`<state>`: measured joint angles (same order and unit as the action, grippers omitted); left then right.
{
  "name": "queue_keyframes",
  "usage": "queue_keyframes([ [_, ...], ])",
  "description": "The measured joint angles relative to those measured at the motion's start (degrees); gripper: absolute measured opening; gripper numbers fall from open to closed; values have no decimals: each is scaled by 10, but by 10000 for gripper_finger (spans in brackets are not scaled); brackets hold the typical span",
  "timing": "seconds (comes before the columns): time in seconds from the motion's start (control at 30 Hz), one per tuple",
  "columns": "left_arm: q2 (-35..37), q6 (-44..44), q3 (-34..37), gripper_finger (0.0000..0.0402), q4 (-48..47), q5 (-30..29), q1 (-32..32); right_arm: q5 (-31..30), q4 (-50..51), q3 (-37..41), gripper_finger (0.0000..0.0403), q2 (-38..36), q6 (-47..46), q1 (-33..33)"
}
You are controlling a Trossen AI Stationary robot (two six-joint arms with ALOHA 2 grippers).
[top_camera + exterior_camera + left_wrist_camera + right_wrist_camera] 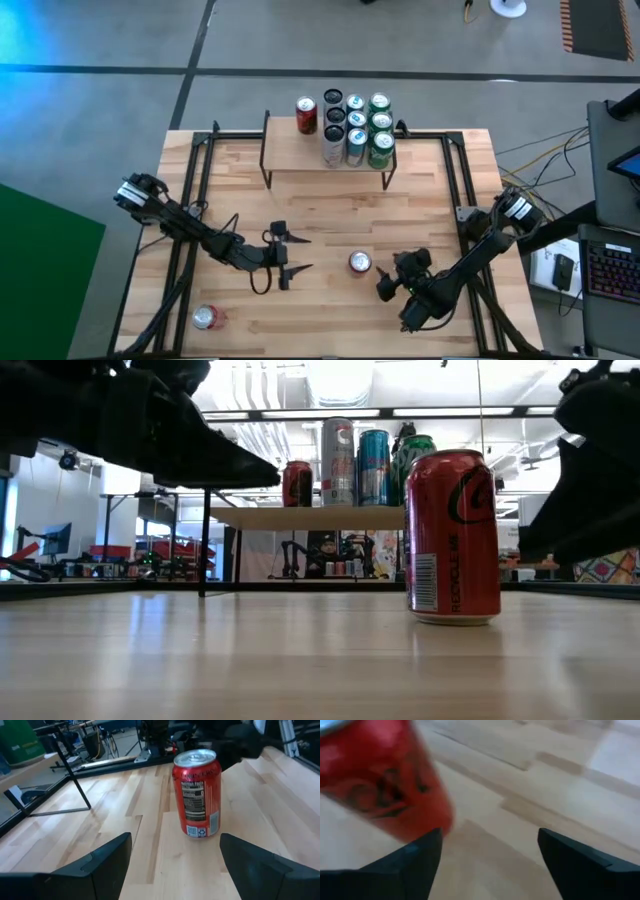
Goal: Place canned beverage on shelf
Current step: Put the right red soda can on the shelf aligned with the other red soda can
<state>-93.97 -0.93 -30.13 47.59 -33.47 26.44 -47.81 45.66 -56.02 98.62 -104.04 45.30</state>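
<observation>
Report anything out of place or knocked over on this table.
One red can stands upright near the table's front left corner, away from the rest. The red can between the grippers stands upright, as do those on the shelf.

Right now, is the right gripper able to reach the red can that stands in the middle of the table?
Probably yes. The right gripper sits open just beside the red can, which stands upright on bare table with nothing between them. The left gripper waits open on the can's other side, apart from it.
</observation>
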Motion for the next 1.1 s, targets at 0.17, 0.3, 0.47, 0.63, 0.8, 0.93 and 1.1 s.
queue_keyframes([
  [0.17, -25, 0, -17, 288, -1, 1, 0, -10, -21, -12, 262, 1, 32, 2],
  [0.3, -23, 1, -14, 288, -2, 1, 1, -46, -65, -23, 237, 1, 71, 22],
  [0.47, -19, 25, -16, 288, -1, 47, 0, -62, -92, -15, 234, 1, 103, 23],
  [0.63, -46, 36, -41, 288, 0, 59, -1, -110, -91, -2, 235, 1, 70, 7],
  [0.8, -82, 34, -71, 288, 0, 59, -3, -113, -122, -2, 235, 1, 103, -9],
  [0.93, -109, 29, -99, 288, -3, 60, -6, -113, -219, -1, 235, 1, 213, -27],
  [1.1, -121, 25, -119, 288, -6, 60, -7, -78, -378, -1, 235, 5, 399, -51],
])
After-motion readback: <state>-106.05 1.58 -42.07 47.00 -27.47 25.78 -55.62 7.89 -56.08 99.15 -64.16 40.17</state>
